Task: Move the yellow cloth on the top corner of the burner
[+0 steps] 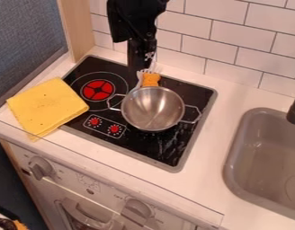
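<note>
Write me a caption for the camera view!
Folded yellow cloth overlapping a flat black stovetop that holds a round silver metal pot.

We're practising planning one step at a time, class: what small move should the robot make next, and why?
I'd probably bring the tool across to just above the cloth. The tool hangs at the stove's back, behind the pot, while the cloth lies over the stove's left edge, partly on the counter.
</note>
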### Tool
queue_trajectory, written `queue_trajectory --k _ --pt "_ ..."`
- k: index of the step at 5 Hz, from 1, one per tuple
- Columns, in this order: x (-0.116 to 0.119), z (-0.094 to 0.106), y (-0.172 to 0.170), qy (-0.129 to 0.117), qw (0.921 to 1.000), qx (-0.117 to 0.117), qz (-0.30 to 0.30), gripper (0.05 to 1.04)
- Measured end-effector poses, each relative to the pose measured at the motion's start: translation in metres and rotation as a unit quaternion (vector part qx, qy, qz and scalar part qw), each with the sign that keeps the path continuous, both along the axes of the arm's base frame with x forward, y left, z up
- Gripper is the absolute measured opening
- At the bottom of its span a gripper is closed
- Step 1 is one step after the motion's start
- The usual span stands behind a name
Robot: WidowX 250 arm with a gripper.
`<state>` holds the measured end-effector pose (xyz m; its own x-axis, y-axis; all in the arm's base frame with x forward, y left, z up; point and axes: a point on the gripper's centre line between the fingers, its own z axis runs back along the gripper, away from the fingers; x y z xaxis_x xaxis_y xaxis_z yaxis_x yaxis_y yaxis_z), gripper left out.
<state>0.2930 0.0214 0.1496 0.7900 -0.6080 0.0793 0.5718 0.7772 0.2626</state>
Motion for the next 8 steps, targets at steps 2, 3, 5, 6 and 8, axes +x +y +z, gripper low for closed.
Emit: queue_trajectory --k 2,3,5,6,8 --pt "-0.019 -0.009 0.016 0.039 0.9989 0.022 0.014 1.001" --pt "-0.042 -0.004 0.039 0.055 0.9966 0.048 0.039 1.001" --pt "-0.089 -0.014 0.109 0.026 0.9924 0.024 0.117 1.001" --pt "-0.094 -0.032 0.132 0.039 0.9882 0.012 0.148 1.001" --pt "-0.059 -0.062 0.15 0.054 0.9855 -0.008 0.16 1.001"
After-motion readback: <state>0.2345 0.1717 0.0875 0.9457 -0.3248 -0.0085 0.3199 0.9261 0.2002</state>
